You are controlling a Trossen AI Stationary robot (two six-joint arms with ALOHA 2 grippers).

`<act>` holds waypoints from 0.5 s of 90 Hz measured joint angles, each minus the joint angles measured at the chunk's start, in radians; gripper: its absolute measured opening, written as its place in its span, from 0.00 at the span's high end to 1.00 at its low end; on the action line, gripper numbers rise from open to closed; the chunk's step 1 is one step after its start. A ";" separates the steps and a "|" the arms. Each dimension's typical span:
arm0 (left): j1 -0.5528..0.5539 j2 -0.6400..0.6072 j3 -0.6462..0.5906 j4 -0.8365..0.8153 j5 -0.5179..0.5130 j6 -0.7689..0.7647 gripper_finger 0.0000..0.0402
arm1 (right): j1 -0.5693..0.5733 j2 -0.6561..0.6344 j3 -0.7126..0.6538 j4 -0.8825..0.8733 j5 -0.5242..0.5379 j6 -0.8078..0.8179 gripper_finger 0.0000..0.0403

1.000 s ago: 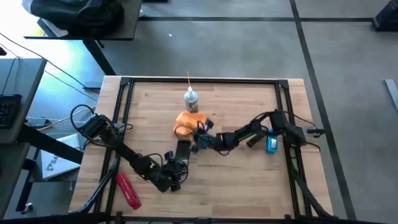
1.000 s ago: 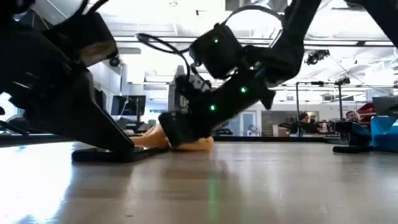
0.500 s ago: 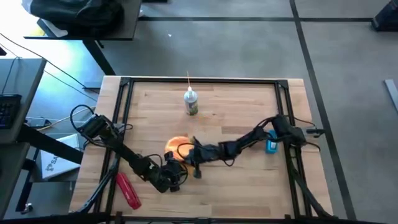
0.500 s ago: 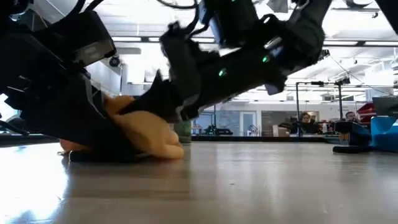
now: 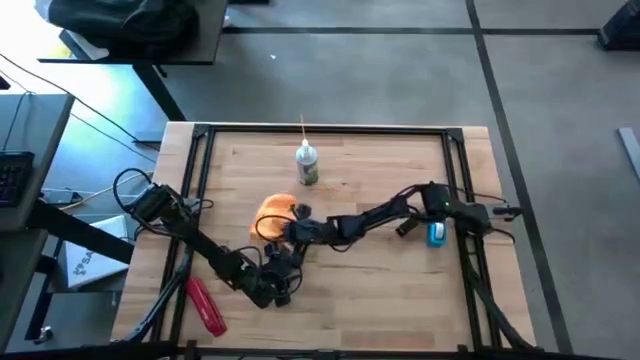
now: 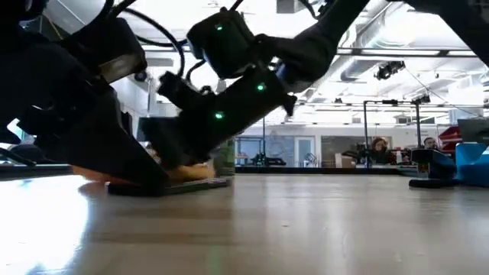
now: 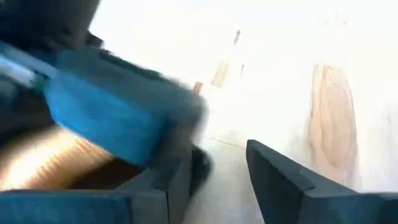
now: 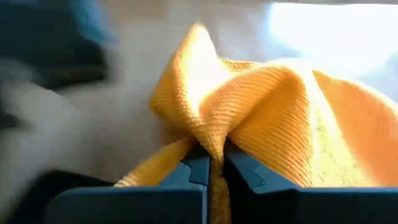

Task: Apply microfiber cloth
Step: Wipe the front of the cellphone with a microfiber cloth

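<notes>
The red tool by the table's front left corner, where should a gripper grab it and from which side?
Judging from the high view, the red tool lies flat and long, running diagonally beside the left arm. Best come straight down from above and close across its narrow width near the middle. Which end is the handle is too small to tell. The left gripper sits nearest.

A spray bottle (image 5: 307, 165) stands near the table's (image 5: 400, 290) far edge. A red tool (image 5: 205, 305) lies at the near left corner. A blue object (image 5: 437, 233) sits right.
</notes>
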 joint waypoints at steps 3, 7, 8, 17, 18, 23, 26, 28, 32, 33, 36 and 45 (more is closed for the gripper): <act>0.000 0.000 0.000 0.001 0.000 -0.003 0.67 | 0.001 -0.022 -0.022 -0.018 0.040 -0.012 1.00; 0.000 0.000 0.000 0.003 0.000 -0.011 0.67 | 0.001 -0.052 -0.061 -0.046 0.090 -0.021 1.00; 0.000 0.000 0.000 0.003 0.001 -0.014 0.67 | 0.001 -0.060 -0.073 -0.048 0.101 -0.021 1.00; 0.000 0.000 0.001 0.001 0.004 -0.026 0.67 | -0.003 -0.154 -0.209 -0.050 0.167 -0.007 1.00; 0.000 0.000 0.001 0.002 0.005 -0.026 0.67 | -0.003 -0.167 -0.227 -0.049 0.175 0.000 1.00; -0.001 0.000 0.001 0.002 0.007 -0.026 0.67 | -0.004 -0.233 -0.322 -0.030 0.200 0.028 1.00; -0.001 0.000 0.002 0.003 0.007 -0.026 0.67 | -0.003 -0.275 -0.381 -0.006 0.206 0.057 1.00; -0.001 0.000 0.002 0.003 0.007 -0.026 0.67 | -0.003 -0.307 -0.422 0.020 0.206 0.077 1.00; -0.001 0.000 0.002 0.003 0.007 -0.026 0.67 | 0.000 -0.363 -0.500 0.104 0.202 0.122 1.00; -0.001 0.000 0.002 0.003 0.007 -0.026 0.67 | 0.002 -0.376 -0.519 0.132 0.200 0.134 1.00; -0.001 0.000 0.002 0.004 0.007 -0.026 0.67 | 0.007 -0.411 -0.576 0.220 0.188 0.162 1.00; -0.001 0.000 0.002 0.005 0.008 -0.019 0.67 | 0.030 -0.445 -0.712 0.494 0.134 0.227 1.00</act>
